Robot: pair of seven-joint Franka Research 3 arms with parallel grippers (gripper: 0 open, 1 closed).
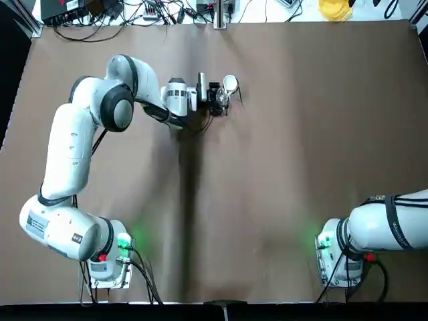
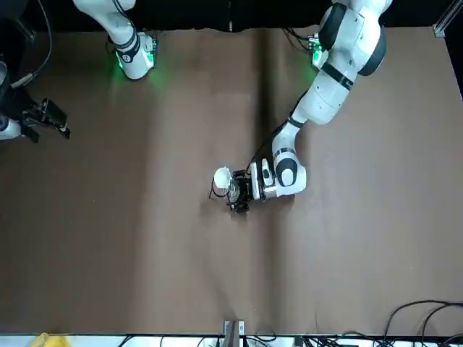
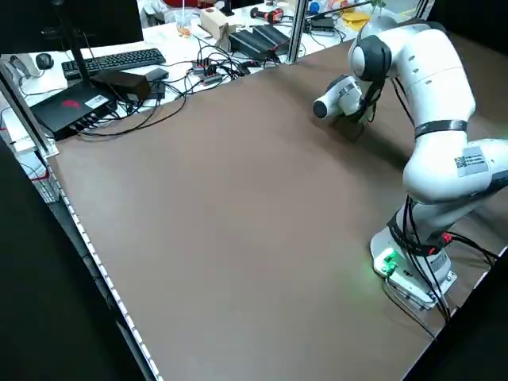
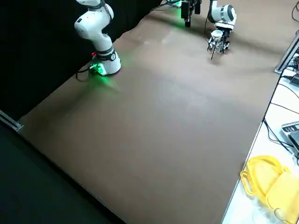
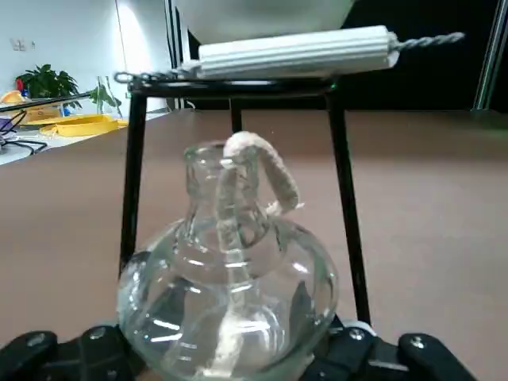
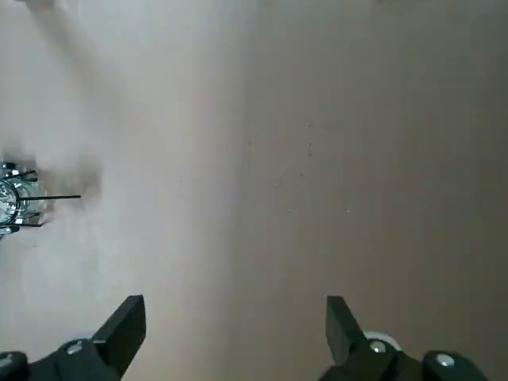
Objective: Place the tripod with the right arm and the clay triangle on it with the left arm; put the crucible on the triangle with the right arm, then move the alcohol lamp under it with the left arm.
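Gripping the alcohol lamp (image 5: 226,305) low between its fingers, the left gripper (image 1: 217,100) had it among the tripod (image 5: 238,171) legs, under the clay triangle (image 5: 298,51) and crucible (image 1: 230,83). Any sideways nudge against a leg risked toppling the stack. The right gripper (image 6: 234,333) hung open, well apart.

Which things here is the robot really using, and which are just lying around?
In use:
tripod
clay triangle
crucible
alcohol lamp, held between the left gripper's fingers under the tripod
right gripper, open, away from the stand

Just lying around:
keyboard
yellow container
cables
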